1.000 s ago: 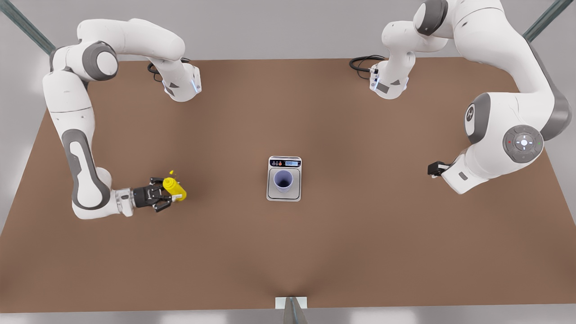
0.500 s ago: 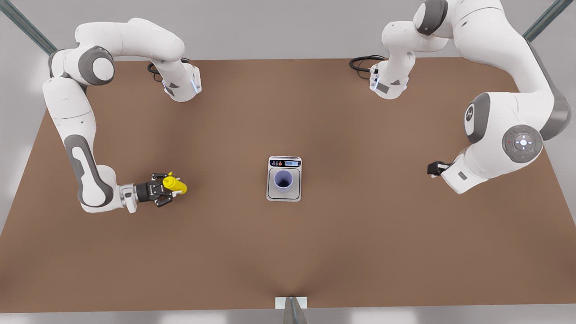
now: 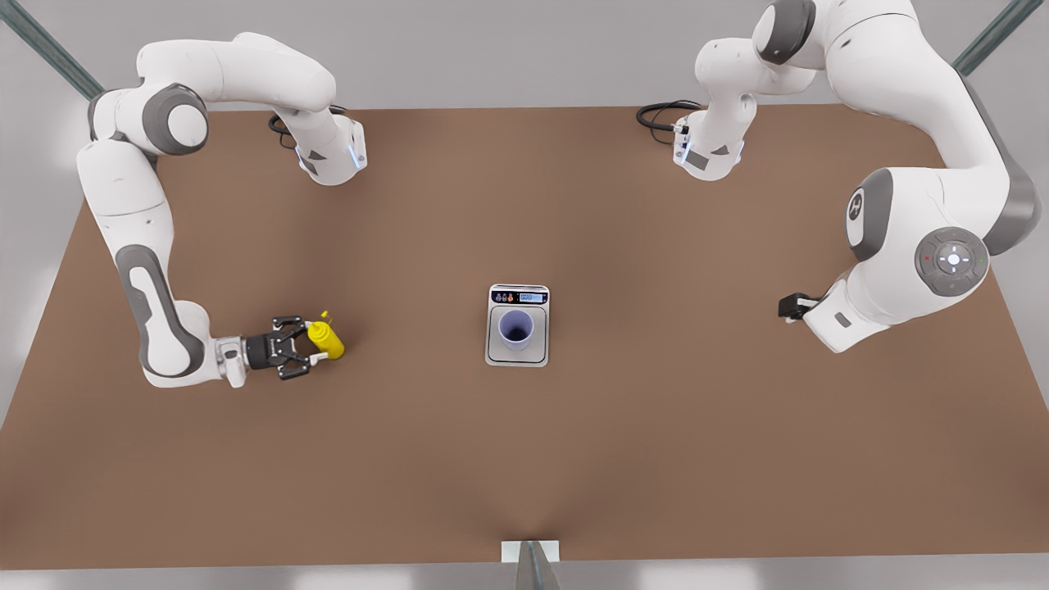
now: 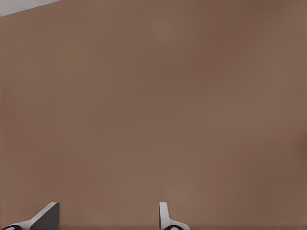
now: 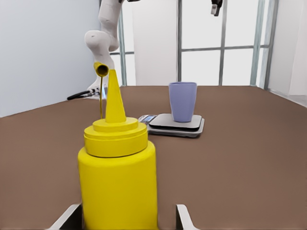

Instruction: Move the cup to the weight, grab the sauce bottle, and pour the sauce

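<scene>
On the front view's left, right pincer (image 3: 305, 347) is open around the sauce bottle (image 3: 326, 340); left pincer (image 4: 105, 218) waits released. Risk: spilling before reaching the cup (image 3: 516, 328).

— What is pictured?

— A brown desk (image 3: 656, 459), seen from above in the front view; its surface is plain and matt.

— What is carried directly on it?

— The weight (image 3: 495, 344) is laid flat near the middle, its black display strip turned to the far edge. Two white arm bases (image 3: 332, 160) (image 3: 709, 156) are mounted near the far edge, well apart, and a black cable (image 3: 656, 115) is coiled just beside each. A small white bracket (image 3: 530, 551) is fixed at the middle of the near edge.

— Anything else?

— The sauce bottle (image 3: 328, 340) is seen upright over the front view's left part of the desk, well apart from the weight; whether the surface is touched cannot be told.
</scene>
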